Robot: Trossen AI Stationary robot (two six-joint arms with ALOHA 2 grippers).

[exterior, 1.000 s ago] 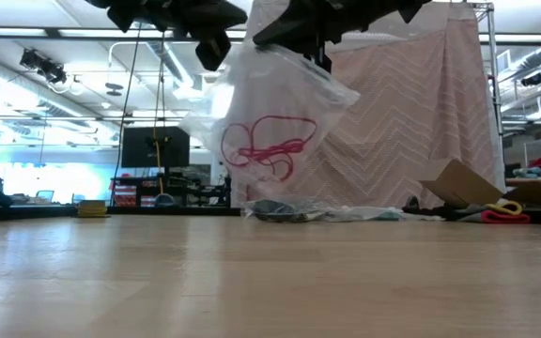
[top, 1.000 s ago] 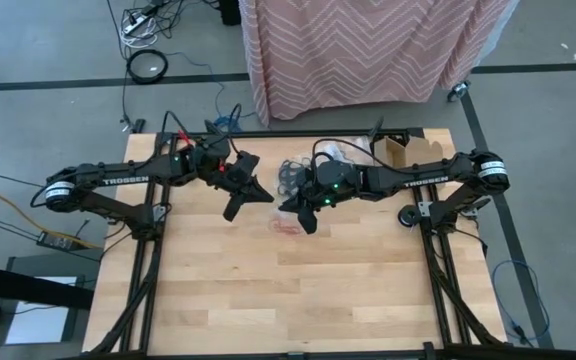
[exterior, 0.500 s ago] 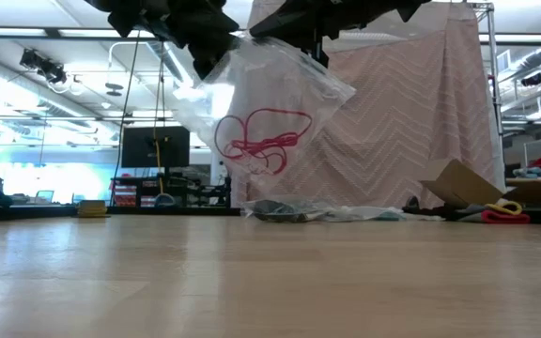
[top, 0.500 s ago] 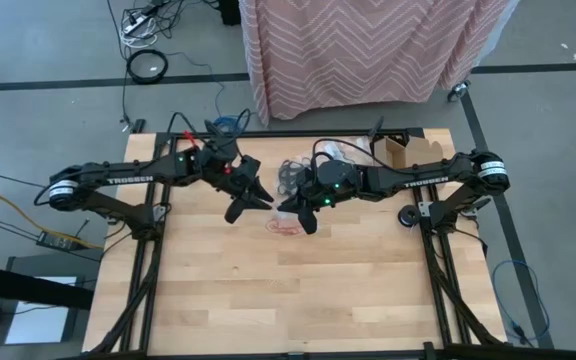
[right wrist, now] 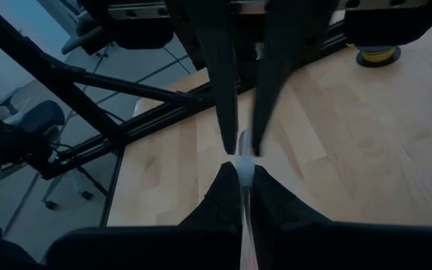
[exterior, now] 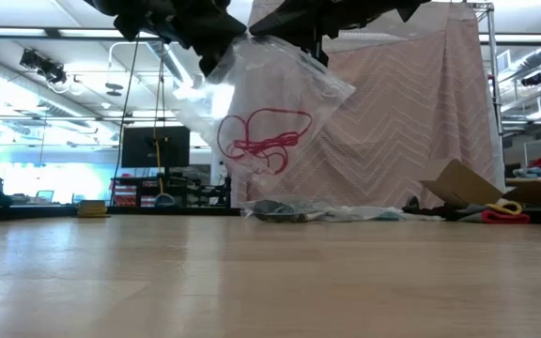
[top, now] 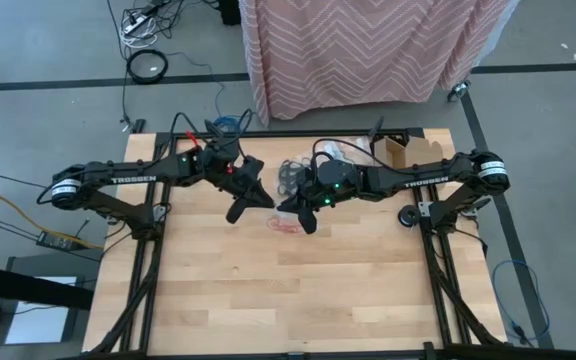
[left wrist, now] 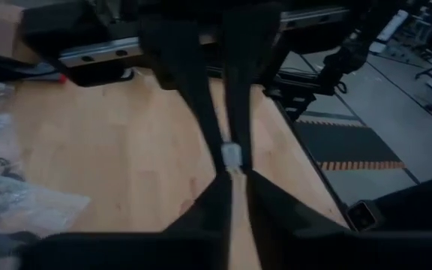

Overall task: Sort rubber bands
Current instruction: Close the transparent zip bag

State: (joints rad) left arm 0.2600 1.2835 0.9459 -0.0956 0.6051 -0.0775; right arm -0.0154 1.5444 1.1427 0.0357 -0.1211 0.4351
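The right gripper (right wrist: 240, 166) is clamped tight on the top edge of a clear crinkly plastic bag (exterior: 280, 113), which hangs in the air above the light wooden table (top: 298, 290). The left gripper (left wrist: 231, 161) meets the same top edge from the other side, its fingers nearly together with a small pale bit of plastic between the tips. Inside the hanging bag sits one loose tangle of thin red rubber bands (exterior: 263, 141); their number cannot be counted. At the table's far edge lies a heap of further clear bags (exterior: 327, 212) holding dark bands. White lettering reading "TROSSEN" (top: 128, 180) runs along the left arm, and the same word shows on the right arm (top: 430, 180).
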